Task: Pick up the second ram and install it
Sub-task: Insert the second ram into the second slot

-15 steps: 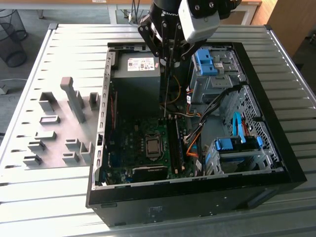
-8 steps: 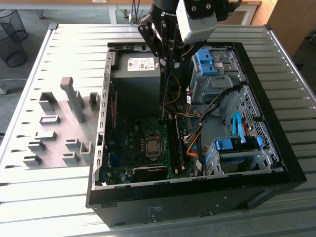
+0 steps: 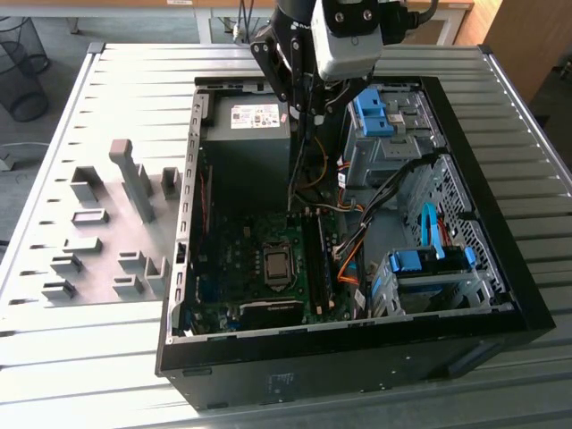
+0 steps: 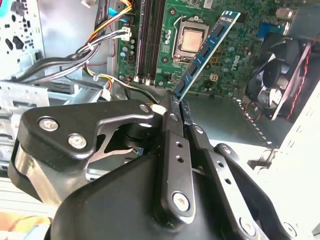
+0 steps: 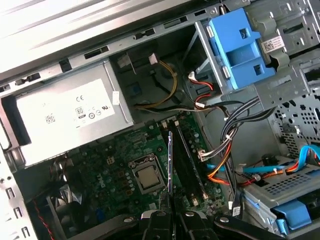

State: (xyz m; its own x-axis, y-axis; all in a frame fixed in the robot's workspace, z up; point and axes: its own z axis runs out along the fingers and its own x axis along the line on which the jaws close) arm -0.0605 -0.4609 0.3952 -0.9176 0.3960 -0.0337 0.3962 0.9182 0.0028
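The second ram (image 4: 207,50) is a thin blue board with black chips. My gripper (image 4: 176,98) is shut on one end of it, and the rest reaches out over the motherboard (image 4: 235,60). In the exterior view the ram (image 3: 291,170) hangs upright below the gripper (image 3: 299,112), inside the open computer case (image 3: 357,353), with its lower end just above the board's far edge. In the first wrist view the ram (image 5: 170,160) shows edge-on, close beside the long black memory slots (image 5: 189,160) and apart from them. The gripper (image 5: 172,214) is in front of it.
The processor socket (image 3: 278,264) lies beside the memory slots (image 3: 317,259). The power supply (image 3: 248,134) fills the far corner of the case. Coloured cables (image 3: 353,255) and blue drive cages (image 3: 429,264) crowd the exterior view's right. A grey fixture plate (image 3: 98,232) lies outside the case. A fan (image 4: 280,80) sits near the board.
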